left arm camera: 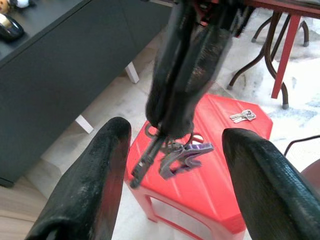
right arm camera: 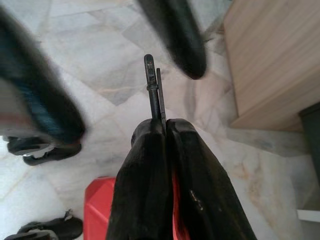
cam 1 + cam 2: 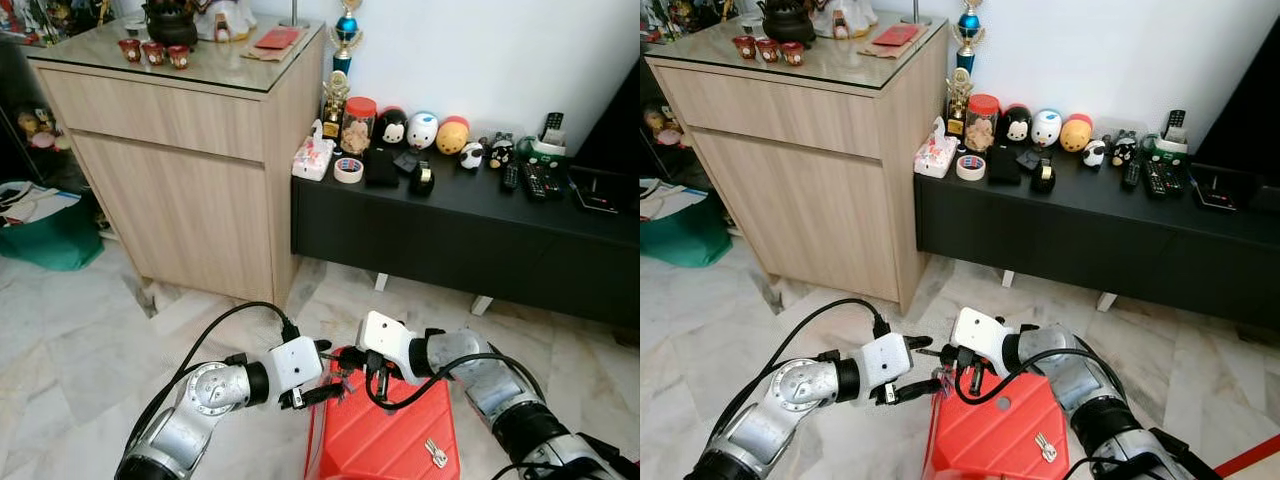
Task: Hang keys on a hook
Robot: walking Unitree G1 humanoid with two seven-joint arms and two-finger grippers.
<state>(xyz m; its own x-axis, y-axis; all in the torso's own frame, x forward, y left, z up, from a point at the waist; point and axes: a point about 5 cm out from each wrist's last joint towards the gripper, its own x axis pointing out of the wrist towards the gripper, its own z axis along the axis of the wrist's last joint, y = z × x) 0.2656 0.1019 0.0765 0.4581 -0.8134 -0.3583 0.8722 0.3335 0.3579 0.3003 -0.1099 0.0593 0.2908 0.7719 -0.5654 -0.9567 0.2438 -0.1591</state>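
Keys (image 1: 177, 152) hang pinched in your right gripper (image 1: 167, 127), clenched above the red stool (image 3: 385, 440). Your left gripper (image 3: 318, 393) waits at its nine o'clock, fingers (image 1: 87, 185) spread wide. For a handover, I'd close on the ring before releasing. A spare key (image 3: 436, 455) lies on the stool at four o'clock. Marble floor (image 3: 70, 340); wooden cabinet (image 3: 180, 170) at eleven, black console (image 3: 450, 235) at one.

my right gripper (image 1: 172, 117) fingers pinched tight together, left gripper (image 3: 322, 392) spread wide either side of it, both my silver arms bent inward, tips nearly meeting
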